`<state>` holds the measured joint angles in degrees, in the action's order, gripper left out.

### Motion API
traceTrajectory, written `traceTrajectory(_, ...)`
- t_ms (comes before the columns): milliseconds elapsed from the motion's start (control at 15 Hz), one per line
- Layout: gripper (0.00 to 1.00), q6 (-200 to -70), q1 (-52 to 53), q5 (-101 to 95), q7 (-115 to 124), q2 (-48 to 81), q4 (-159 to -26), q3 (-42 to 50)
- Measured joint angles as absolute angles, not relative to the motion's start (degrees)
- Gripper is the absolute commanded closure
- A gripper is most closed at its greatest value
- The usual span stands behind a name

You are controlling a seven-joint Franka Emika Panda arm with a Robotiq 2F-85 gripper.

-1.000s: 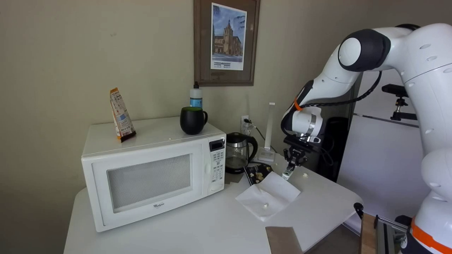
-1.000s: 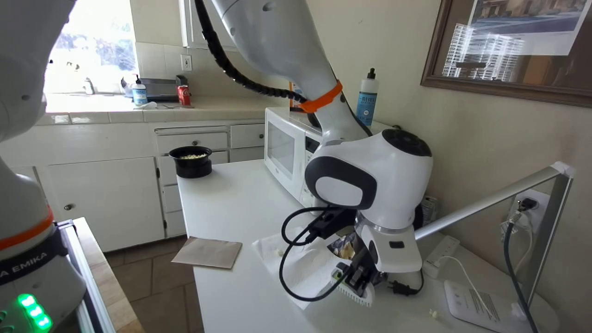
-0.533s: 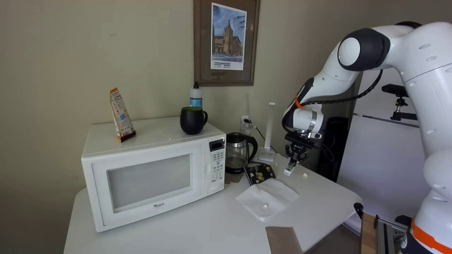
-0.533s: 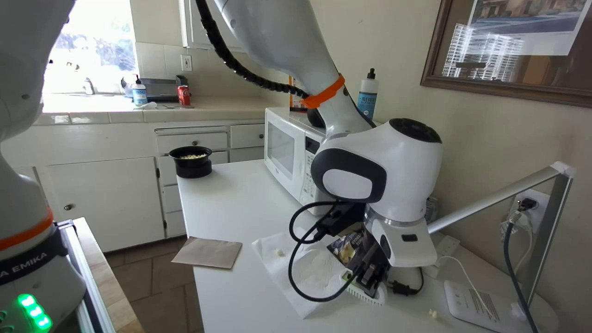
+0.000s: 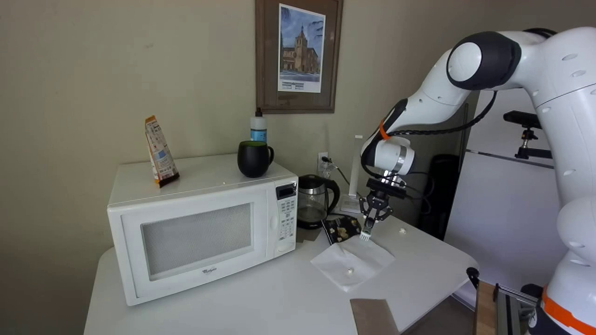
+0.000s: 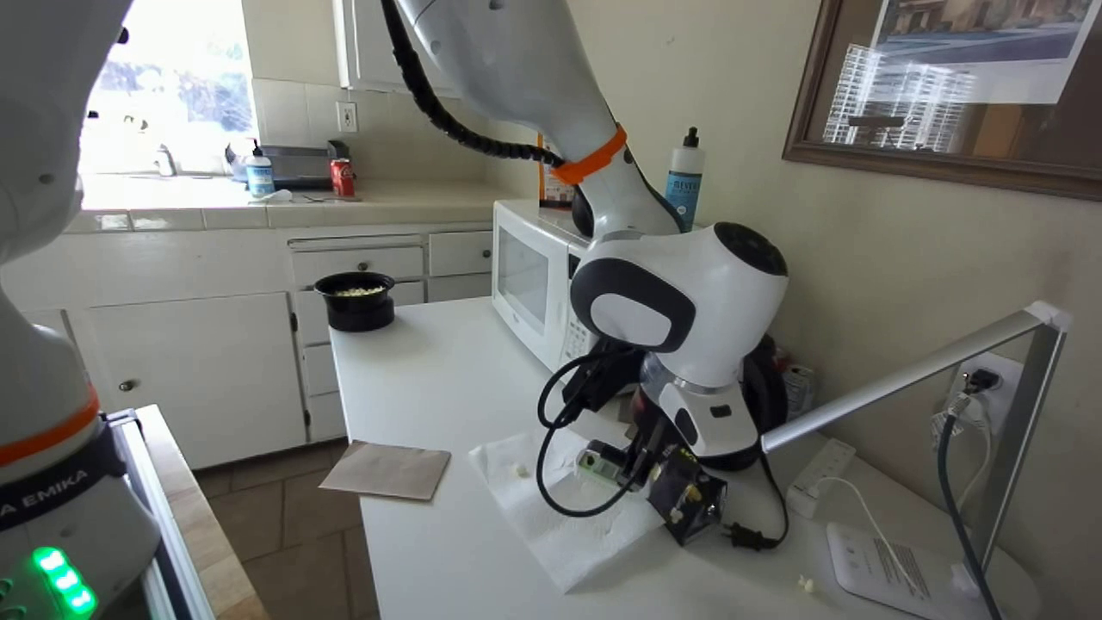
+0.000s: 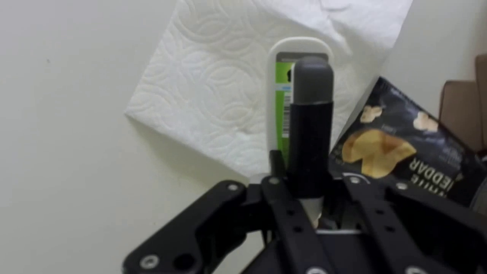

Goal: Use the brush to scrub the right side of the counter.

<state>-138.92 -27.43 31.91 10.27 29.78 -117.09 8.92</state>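
Your gripper (image 5: 369, 222) is pinching the brush (image 7: 282, 125); the counter (image 5: 279, 298) is carrying a microwave (image 5: 200, 242). A framed picture (image 5: 300, 56) is hanging above.

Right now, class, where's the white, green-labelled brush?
In the wrist view, the black gripper holds the brush right of centre, over white paper towel, left of the black popcorn bag.

In the wrist view, your brush (image 7: 271, 101) has its underside hidden, its label (image 7: 281, 76) partly covered; in an exterior view, the brown sheet (image 5: 374, 316) at the surface's (image 5: 279, 302) edge is cropped.
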Motion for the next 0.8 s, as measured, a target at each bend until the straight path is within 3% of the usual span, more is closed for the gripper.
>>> traceTrajectory(267, 0.94, -137.8, -25.5, 31.9, 8.3, 29.8, -118.8, 8.7)
traceTrajectory(800, 0.94, -155.2, -21.8, 32.3, 7.6, 31.1, -125.4, 6.8)
